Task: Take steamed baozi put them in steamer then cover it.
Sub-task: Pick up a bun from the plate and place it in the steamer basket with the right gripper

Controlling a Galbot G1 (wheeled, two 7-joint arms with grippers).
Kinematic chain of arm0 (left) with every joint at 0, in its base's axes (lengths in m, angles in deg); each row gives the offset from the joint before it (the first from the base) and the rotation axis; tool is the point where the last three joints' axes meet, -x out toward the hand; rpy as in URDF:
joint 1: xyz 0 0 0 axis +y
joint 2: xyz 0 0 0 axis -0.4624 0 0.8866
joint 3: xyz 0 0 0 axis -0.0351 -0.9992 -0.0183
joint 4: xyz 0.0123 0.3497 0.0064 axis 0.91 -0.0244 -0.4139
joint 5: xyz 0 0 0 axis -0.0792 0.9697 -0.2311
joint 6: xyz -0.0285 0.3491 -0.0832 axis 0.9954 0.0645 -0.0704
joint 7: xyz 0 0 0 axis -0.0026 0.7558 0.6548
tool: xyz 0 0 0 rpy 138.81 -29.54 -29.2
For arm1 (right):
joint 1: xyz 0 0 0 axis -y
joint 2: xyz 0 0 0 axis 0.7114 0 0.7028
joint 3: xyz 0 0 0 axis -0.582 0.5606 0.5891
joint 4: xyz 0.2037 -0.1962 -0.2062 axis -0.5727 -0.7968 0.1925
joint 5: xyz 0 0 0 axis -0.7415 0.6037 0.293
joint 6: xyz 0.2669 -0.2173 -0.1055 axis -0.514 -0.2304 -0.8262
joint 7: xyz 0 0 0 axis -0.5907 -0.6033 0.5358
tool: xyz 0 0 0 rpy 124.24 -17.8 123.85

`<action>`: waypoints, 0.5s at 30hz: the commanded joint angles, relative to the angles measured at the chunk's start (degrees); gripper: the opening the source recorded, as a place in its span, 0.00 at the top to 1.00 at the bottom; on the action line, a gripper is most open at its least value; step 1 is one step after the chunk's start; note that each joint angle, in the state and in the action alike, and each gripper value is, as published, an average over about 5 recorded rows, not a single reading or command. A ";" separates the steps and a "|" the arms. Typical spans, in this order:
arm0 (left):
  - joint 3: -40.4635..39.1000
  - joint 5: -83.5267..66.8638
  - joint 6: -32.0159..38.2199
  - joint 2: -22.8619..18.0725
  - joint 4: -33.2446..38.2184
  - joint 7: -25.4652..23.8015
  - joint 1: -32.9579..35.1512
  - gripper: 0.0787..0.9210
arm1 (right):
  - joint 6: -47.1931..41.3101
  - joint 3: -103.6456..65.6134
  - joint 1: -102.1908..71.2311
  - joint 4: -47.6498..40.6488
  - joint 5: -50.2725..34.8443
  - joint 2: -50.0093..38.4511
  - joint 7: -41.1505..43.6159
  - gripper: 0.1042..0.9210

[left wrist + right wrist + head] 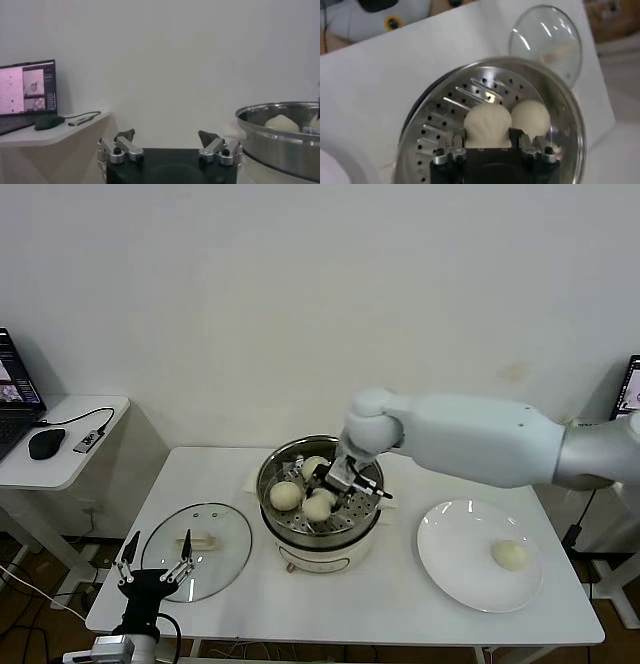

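Observation:
The steel steamer (276, 468) stands mid-table on its white base. Three baozi lie on its perforated tray (435, 125). My right gripper (328, 489) reaches down into the pot and is shut on the front baozi (487, 124), its fingers (454, 141) pressed against both sides. A second baozi (531, 116) touches the held one, and a third (314, 467) sits at the back. Another baozi (510, 555) rests on the white plate (460, 544) to the right. The glass cover (197, 562) lies flat left of the steamer. My left gripper (155, 569) hangs open at the front left corner.
A side desk (60, 459) with a laptop, a mouse and a cable stands to the far left. The white wall is close behind the table. In the left wrist view the steamer rim (280, 111) is to one side of the open left gripper (167, 136).

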 commanded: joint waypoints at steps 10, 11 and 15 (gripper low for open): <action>-0.47 0.05 -0.03 -0.16 -0.65 -0.04 -0.58 0.12 | 8.17 1.30 -1.40 -1.42 7.20 2.85 0.18 0.42; -0.47 0.05 -0.03 -0.16 -0.64 -0.05 -0.59 0.12 | 8.24 1.31 -1.39 -1.33 7.12 2.74 0.04 0.39; -0.36 0.03 -0.04 -0.11 -0.52 -0.04 -0.56 0.12 | 8.36 0.75 -0.66 -1.11 6.71 1.86 -0.28 0.26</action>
